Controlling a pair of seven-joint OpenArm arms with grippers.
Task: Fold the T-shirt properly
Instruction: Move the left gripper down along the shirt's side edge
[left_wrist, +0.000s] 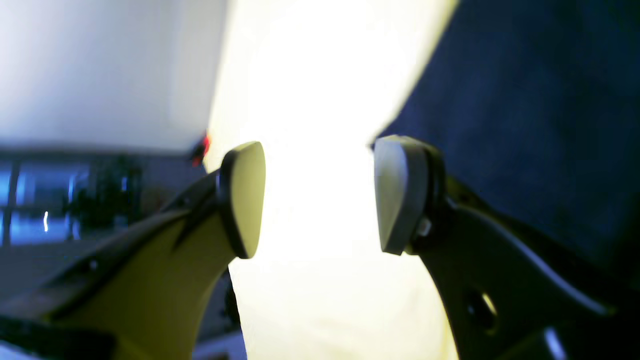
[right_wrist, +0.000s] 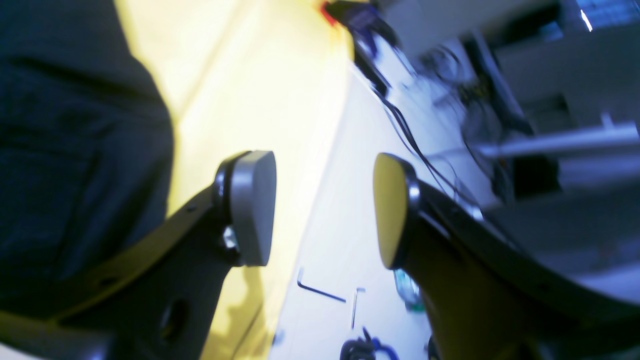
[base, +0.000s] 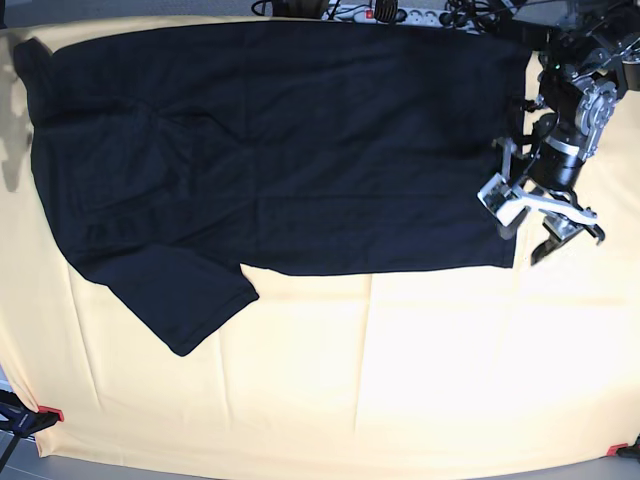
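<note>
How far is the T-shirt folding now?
The T-shirt already looks folded once lengthwise on the yellow cloth. One sleeve sticks out. The left gripper, open, hovers by its edge; the right gripper is open and empty. Sleeve and crosswise folds remain.

T-shirt (base: 280, 140): plain black, matte, no print; reads dark navy in both wrist views
cloth (base: 400, 380): pale yellow-orange, plain, with faint crease lines; washed out to near white in the left wrist view
clips (base: 50, 413): red, at the cloth's near corners
left gripper (base: 540, 225): black frame, silver-grey metal parts, white piece at one finger
left pads (left_wrist: 395, 195): grey faces with black rims, one tinted yellow
right gripper (right_wrist: 324, 210): black arms
right pads (right_wrist: 252, 207): one grey, one tinted yellow, both black-rimmed
floor (right_wrist: 340, 225): pale bluish white
hex keys (right_wrist: 320, 290): dark grey
cables (right_wrist: 400, 125): black
</note>
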